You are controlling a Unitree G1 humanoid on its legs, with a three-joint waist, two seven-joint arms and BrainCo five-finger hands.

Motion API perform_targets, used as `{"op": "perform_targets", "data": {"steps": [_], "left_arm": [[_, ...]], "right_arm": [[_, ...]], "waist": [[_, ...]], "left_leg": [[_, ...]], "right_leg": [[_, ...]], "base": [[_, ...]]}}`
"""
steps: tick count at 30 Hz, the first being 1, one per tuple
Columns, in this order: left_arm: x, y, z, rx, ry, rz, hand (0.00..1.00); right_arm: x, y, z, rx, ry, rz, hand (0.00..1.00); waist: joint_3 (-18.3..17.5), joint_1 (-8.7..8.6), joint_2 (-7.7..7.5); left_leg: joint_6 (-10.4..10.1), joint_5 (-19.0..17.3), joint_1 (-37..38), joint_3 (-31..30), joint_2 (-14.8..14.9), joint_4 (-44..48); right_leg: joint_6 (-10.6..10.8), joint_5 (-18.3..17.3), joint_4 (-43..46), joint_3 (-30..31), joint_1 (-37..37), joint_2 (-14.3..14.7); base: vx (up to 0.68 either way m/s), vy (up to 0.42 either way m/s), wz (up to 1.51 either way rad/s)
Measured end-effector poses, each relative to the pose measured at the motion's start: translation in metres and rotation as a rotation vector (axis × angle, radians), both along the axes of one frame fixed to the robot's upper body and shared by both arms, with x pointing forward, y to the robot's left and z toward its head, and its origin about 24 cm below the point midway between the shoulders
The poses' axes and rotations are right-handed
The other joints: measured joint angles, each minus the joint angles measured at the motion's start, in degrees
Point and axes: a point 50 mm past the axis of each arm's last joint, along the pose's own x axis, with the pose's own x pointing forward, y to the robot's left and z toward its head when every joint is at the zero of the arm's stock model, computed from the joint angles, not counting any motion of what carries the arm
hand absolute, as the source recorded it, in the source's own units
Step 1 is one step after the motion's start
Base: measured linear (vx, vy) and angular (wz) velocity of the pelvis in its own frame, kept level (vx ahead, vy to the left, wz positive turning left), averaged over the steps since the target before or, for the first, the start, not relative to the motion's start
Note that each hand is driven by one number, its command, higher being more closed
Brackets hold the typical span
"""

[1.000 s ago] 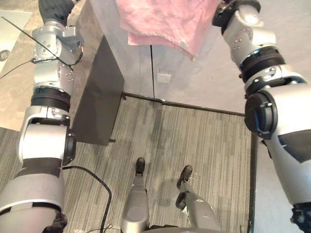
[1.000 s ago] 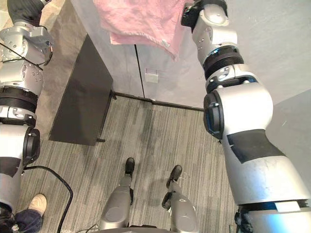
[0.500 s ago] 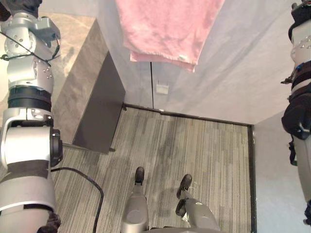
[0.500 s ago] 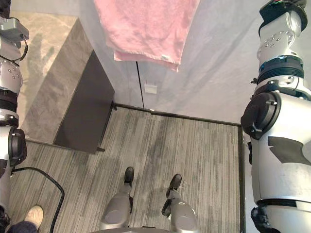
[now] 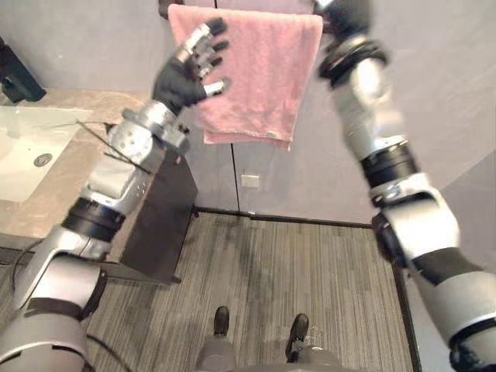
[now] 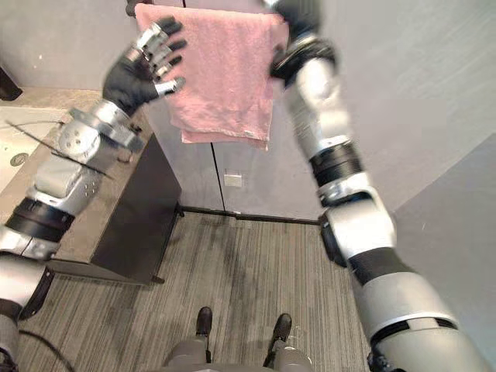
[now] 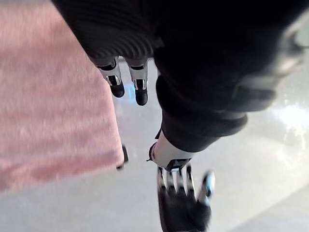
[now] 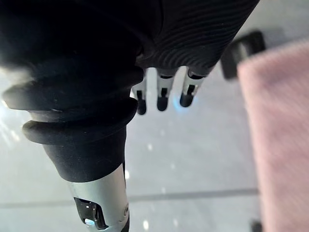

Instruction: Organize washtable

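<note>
Left hand point(image 5: 190, 74) spread before towel point(image 5: 256, 85), right hand point(image 8: 163, 92) loose-fingered at its right corner.
Uneven pull could slide it off the rail point(image 5: 163, 8) onto the floor point(image 5: 310, 271).

Left hand point(image 5: 184, 76) now raised at pink towel point(image 5: 260, 74) (fingers spread).

Hanging towel point(image 5: 248, 77) fronts the wall point(image 5: 434, 93); open floor point(image 5: 310, 263) below

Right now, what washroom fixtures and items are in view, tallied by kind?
pink towel: 1
white sink basin: 1
black faucet: 1
stone countertop: 1
wall socket plate: 1
Total: 5
</note>
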Motion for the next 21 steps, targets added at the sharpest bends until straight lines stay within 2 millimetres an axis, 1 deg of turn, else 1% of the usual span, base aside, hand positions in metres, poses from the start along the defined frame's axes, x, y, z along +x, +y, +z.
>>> {"op": "perform_targets", "data": {"steps": [1,3,4,5,7,8,10,11,12,13,14,15,16,18,19,21], "left_arm": [[-0.004,0.001,-0.003,0.021,0.003,-0.014,0.0],[-0.004,0.005,-0.001,0.031,0.004,-0.007,0.0],[-0.005,0.007,0.0,0.036,0.003,-0.002,0.0],[-0.005,0.008,0.0,0.036,0.003,0.002,0.0],[-0.003,0.01,-0.001,0.035,0.01,0.013,0.0],[0.0,0.014,-0.004,0.03,0.02,0.029,0.0],[0.006,0.019,-0.011,0.008,0.047,0.06,0.0],[0.014,0.022,-0.015,-0.013,0.072,0.088,0.0],[0.023,0.026,-0.016,-0.036,0.092,0.123,0.0],[0.028,0.027,-0.015,-0.052,0.098,0.142,0.0],[0.037,0.027,-0.009,-0.088,0.102,0.176,0.0],[0.041,0.026,-0.006,-0.104,0.102,0.191,0.0],[0.046,0.025,0.002,-0.128,0.094,0.211,0.0],[0.052,0.022,0.017,-0.16,0.072,0.229,0.0],[0.055,0.021,0.03,-0.185,0.053,0.237,0.0],[0.058,0.02,0.049,-0.229,0.022,0.255,0.0]], "right_arm": [[-0.004,0.018,-0.016,-0.07,0.015,0.061,0.0],[-0.007,0.038,-0.035,-0.168,0.041,0.138,0.0],[-0.009,0.044,-0.04,-0.201,0.044,0.169,0.0],[-0.011,0.049,-0.043,-0.226,0.041,0.196,0.0],[-0.011,0.052,-0.044,-0.235,0.043,0.211,0.0],[-0.011,0.053,-0.045,-0.241,0.043,0.209,0.0],[-0.011,0.053,-0.046,-0.241,0.046,0.203,0.0],[-0.009,0.054,-0.047,-0.238,0.054,0.194,0.0],[-0.007,0.055,-0.044,-0.228,0.061,0.187,0.0],[-0.006,0.055,-0.043,-0.223,0.065,0.181,0.0],[-0.003,0.054,-0.038,-0.198,0.075,0.165,0.0],[-0.001,0.054,-0.036,-0.184,0.083,0.153,0.0],[0.001,0.053,-0.031,-0.157,0.092,0.136,0.0],[0.005,0.048,-0.019,-0.12,0.091,0.105,0.0],[0.006,0.045,-0.007,-0.088,0.078,0.089,0.0],[0.006,0.041,0.015,-0.039,0.049,0.069,0.0]], "waist": [[-0.1,0.05,0.0],[-0.3,0.1,-0.1],[-0.4,0.1,-0.1],[-0.4,0.13,-0.14],[-0.9,0.12,-0.35],[-1.5,0.02,-0.56],[-1.6,-0.09,-0.59],[-1.7,-0.1,-0.62],[-1.7,-0.11,-0.62],[-1.7,-0.11,-0.62],[-1.6,-0.12,-0.67],[-1.6,-0.12,-0.71],[-1.3,-0.13,-0.77],[0.5,-0.14,-0.76],[1.7,-0.18,-0.84],[2.9,-0.21,-0.8]], "left_leg": [[0.0,0.0,0.0,0.4,0.0,-0.1],[0.0,0.0,0.0,0.6,0.1,-0.3],[0.0,0.0,0.0,0.6,0.1,-0.3],[0.0,0.0,0.0,0.7,0.0,-0.3],[0.0,0.0,-0.1,0.8,0.0,-0.3],[0.0,0.0,-0.6,0.9,0.1,-0.3],[0.0,0.0,-0.9,0.9,0.1,-0.3],[-0.1,0.1,-1.5,0.9,0.1,-0.3],[-0.3,0.3,-2.7,0.8,0.1,-0.3],[-0.5,0.6,-3.5,0.7,0.2,-0.3],[-0.5,1.2,-5.1,0.5,0.3,-0.3],[-0.5,1.4,-5.8,0.4,0.3,-0.3],[-0.2,1.8,-6.7,0.3,0.3,-0.1],[-0.2,1.9,-6.9,0.4,0.3,0.0],[-0.2,2.0,-7.3,0.6,0.3,0.0],[-0.1,2.3,-8.9,0.9,0.3,0.0]], "right_leg": [[0.0,0.0,0.0,0.2,-0.1,0.0],[0.0,0.0,0.0,0.5,-0.2,-0.1],[0.0,0.0,0.0,0.7,-0.3,-0.1],[0.0,0.0,0.0,0.7,-0.3,-0.2],[0.0,0.0,0.0,0.9,-0.5,-0.2],[0.0,0.0,0.0,1.0,-1.0,-0.2],[-0.1,0.1,0.0,1.0,-1.3,-0.2],[-0.2,0.2,0.0,1.0,-2.0,-0.2],[-0.3,0.5,0.0,0.9,-3.2,-0.2],[-0.3,0.6,0.0,0.8,-4.0,-0.1],[-0.6,1.1,0.0,0.5,-5.3,-0.1],[-0.7,1.3,0.0,0.3,-6.0,0.0],[-0.7,1.5,0.0,0.2,-7.0,0.0],[-0.7,1.7,0.0,0.1,-7.2,0.0],[-0.7,1.8,0.0,0.2,-7.7,0.0],[-0.5,2.1,0.0,0.4,-9.4,-0.1]], "base": [[-0.04,-0.005,-0.09],[-0.05,-0.014,-0.06],[-0.05,-0.018,-0.03],[-0.05,-0.021,-0.02],[-0.05,-0.026,-0.04],[-0.05,-0.032,-0.04],[-0.04,-0.026,-0.02],[-0.06,-0.028,-0.01],[-0.07,-0.031,0.0],[-0.08,-0.04,0.05],[-0.1,-0.042,0.06],[-0.11,-0.051,0.05],[-0.11,-0.045,0.01],[-0.08,-0.029,-0.02],[-0.1,-0.028,-0.06],[-0.13,-0.053,-0.1]]}}
